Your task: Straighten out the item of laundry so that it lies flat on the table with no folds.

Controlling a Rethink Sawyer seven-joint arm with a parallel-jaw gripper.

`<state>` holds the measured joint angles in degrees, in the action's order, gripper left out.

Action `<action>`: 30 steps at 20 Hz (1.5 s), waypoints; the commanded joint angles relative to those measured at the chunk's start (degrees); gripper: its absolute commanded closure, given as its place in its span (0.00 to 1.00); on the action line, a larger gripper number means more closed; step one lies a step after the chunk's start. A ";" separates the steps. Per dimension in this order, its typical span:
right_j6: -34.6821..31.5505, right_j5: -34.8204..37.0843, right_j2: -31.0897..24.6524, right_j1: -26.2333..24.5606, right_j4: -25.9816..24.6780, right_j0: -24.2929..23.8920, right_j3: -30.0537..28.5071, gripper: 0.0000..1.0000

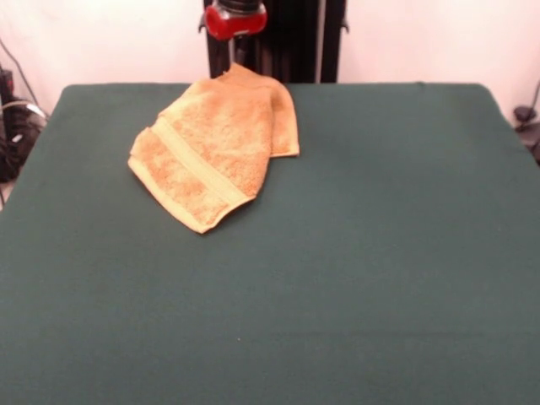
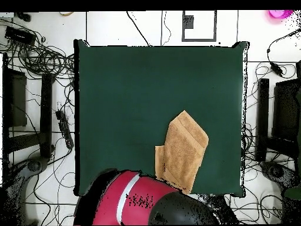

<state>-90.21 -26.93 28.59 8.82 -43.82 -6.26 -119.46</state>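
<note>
Across the near half of the table [image 1: 354, 278] nothing lies; only the green cover shows. Farther back, close to the far edge on the robot's side, the towel [image 1: 211, 148] lies folded over itself, with one woven band running slantwise across the upper layer and a second layer coming out from under it beside the far corner. Behind it, the arm [image 1: 235, 18] shows only as a red and black part at the top edge. The tool itself is hard to make out, so I cannot tell if it is open or if it holds something. I think a pull on the upper layer alone may drag the whole towel toward the table edge, or make a new fold, because the layers cling together. How many layers are below stays hidden.
</note>
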 commanded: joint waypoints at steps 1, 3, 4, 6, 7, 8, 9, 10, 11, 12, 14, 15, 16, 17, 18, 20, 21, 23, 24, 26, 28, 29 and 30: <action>-7.47 5.11 -5.11 -0.33 3.88 1.25 4.79 0.00; -7.56 5.57 -5.40 0.72 3.34 0.83 4.39 0.00; -7.30 6.27 -6.10 2.49 1.95 0.27 3.83 0.00; -7.46 9.63 -9.40 7.74 -0.86 -2.34 1.87 0.00; -7.51 10.98 -10.83 9.91 -1.76 -3.46 0.97 0.00; -7.60 13.21 -13.46 13.80 -3.23 -5.53 -0.80 0.00; -7.26 15.60 -15.56 16.76 -3.53 -7.04 -2.20 0.00; -6.93 17.99 -17.66 19.71 -3.82 -8.55 -3.60 0.00; -6.53 19.51 -19.00 21.57 -3.62 -9.57 -4.59 0.00; -5.72 22.05 -20.56 23.83 -2.65 -10.59 -5.67 0.00; -5.09 24.04 -21.83 25.61 -1.00 -11.07 -6.37 0.00; -5.40 24.05 -22.83 26.07 -0.41 -11.51 -6.57 0.00; -5.72 24.07 -23.84 26.52 0.19 -11.96 -6.77 0.00; -6.26 23.36 -24.97 26.84 0.26 -12.65 -7.10 0.00; -7.08 22.95 -26.65 27.00 0.97 -13.31 -7.32 0.00; -8.01 23.05 -28.22 27.06 2.32 -13.38 -7.22 0.00; -8.38 22.95 -28.07 26.92 2.82 -12.86 -6.99 0.00; -8.96 22.85 -28.45 27.04 3.59 -12.26 -6.81 0.00; -9.25 22.77 -29.05 27.13 4.14 -12.19 -6.60 0.00; -9.68 22.09 -29.67 26.59 4.86 -12.01 -5.83 0.00; -9.54 21.75 -29.78 25.69 5.30 -11.40 -4.43 0.00; -9.44 21.76 -30.74 25.38 5.49 -12.07 -4.22 0.00; -9.06 22.15 -32.65 24.97 5.44 -13.81 -3.98 0.00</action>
<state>-90.21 -7.55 6.80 35.34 -42.73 -20.20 -127.17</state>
